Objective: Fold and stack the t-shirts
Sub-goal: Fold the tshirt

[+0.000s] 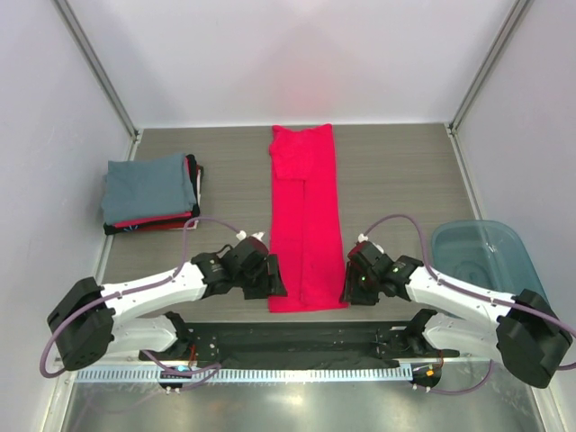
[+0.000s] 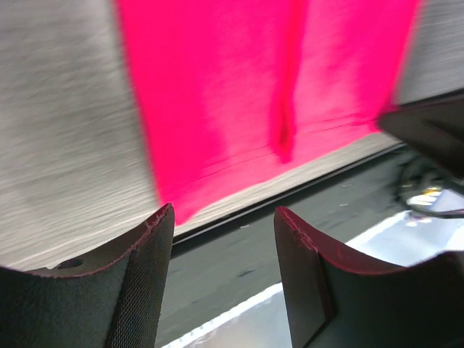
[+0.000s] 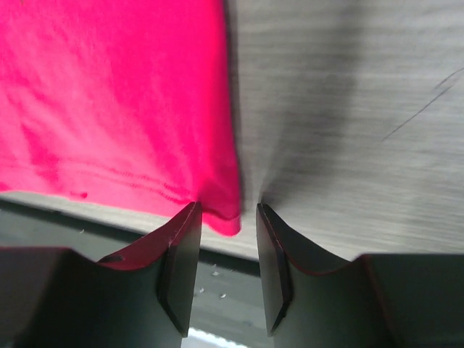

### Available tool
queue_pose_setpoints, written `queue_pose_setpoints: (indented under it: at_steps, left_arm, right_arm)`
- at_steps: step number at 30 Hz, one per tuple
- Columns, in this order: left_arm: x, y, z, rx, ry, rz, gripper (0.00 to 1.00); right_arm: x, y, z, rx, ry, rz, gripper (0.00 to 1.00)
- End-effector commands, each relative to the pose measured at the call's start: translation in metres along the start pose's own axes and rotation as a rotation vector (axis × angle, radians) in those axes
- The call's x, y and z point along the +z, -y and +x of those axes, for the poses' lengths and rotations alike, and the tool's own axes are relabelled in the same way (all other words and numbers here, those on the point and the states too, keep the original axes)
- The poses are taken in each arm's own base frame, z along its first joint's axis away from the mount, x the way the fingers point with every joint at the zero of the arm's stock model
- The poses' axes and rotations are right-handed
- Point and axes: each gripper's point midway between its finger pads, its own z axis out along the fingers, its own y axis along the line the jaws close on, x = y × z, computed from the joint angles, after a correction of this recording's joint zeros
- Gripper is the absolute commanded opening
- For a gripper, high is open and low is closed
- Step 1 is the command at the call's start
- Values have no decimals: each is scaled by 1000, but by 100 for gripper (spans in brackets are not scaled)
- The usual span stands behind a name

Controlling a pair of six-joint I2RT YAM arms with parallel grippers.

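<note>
We see the bright red-pink t-shirt (image 1: 306, 220) lying flat at the middle of the table (image 1: 396, 171). It is folded lengthwise into a long narrow strip that runs from the near edge toward the far one. A fold line runs down its centre, and its stitched hem lies straight at the near end. Well apart to the left sits a stack of folded tees (image 1: 151, 202). A slate blue-grey t-shirt (image 1: 148, 184) lies on top, with a red t-shirt (image 1: 157, 220) beneath it. A dark garment (image 1: 135, 229) is under the red one, and the lower edges peek out at the near and right sides.
</note>
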Motion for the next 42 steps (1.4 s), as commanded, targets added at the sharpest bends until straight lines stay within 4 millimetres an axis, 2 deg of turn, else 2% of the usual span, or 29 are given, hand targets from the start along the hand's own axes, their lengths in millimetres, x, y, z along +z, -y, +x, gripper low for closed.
queue_pose_setpoints:
  at_steps: [1,6,9,10,14,19,24,27,30,31,35,38,39,42]
  left_arm:
    - [-2,-21,13,-19,-31,-37,59]
    - [1,-33,24,-51,-51,-42,58]
    - [4,-35,31,-65,-70,-23,55]
    - [6,-33,31,-75,-71,-12,53]
    - [12,-35,37,-91,-97,0,49]
    - [20,-35,34,-106,-92,9,40]
    - [27,-39,29,-137,-72,-4,37]
    - [28,-45,29,-143,-75,-24,27]
    - [28,-49,31,-145,-81,-36,2]
    - [26,-47,30,-144,-77,-27,0]
    - [16,-32,20,-138,-54,20,0]
    - [9,-22,10,-156,-54,74,0]
    - [6,-17,4,-158,-48,84,0]
    - [1,-13,-15,-163,-21,96,0]
  right_arm:
    - [2,-2,10,41,-18,-23,42]
    - [5,-3,13,52,-17,-35,38]
    - [4,-6,15,54,-25,-50,27]
    - [3,-7,15,51,-26,-52,18]
    - [3,-9,16,48,-34,-57,9]
    - [2,-10,16,43,-34,-58,7]
    - [1,-10,17,46,-31,-64,5]
    - [0,-10,17,43,-24,-72,3]
    - [-2,-8,15,33,-14,-66,1]
    - [-3,-8,15,30,-10,-63,1]
    - [-14,-10,3,15,39,-53,1]
    - [-27,-24,-10,-13,77,-79,1]
    - [-32,-26,-25,-20,137,-63,1]
    - [-39,-36,-45,-36,187,-52,1]
